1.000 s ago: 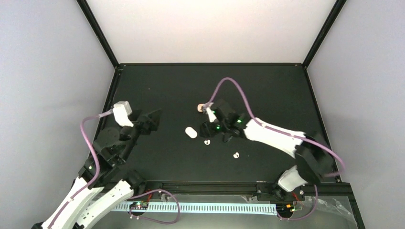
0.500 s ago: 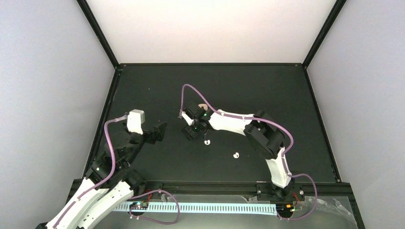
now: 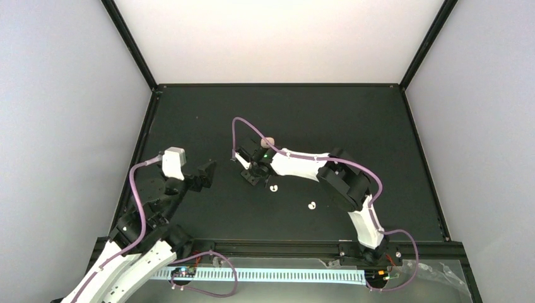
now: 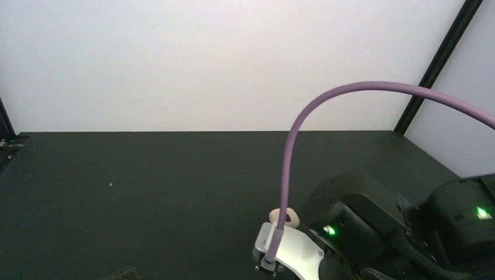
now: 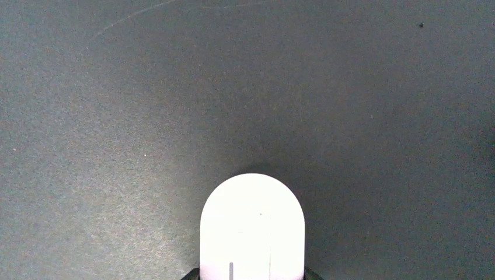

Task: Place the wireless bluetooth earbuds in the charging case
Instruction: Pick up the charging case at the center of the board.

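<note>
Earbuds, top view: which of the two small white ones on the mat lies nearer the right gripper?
The upper-left earbud, close beside the right gripper. The lower-right earbud lies clearly farther from it.

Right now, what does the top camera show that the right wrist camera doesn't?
Only top: two earbuds lying loose on the table near the right hand, a cream piece by its wrist, and the left hand. Only right wrist: the white case, close at the bottom edge; from above, the right hand hides it. Both: the black table.
</note>
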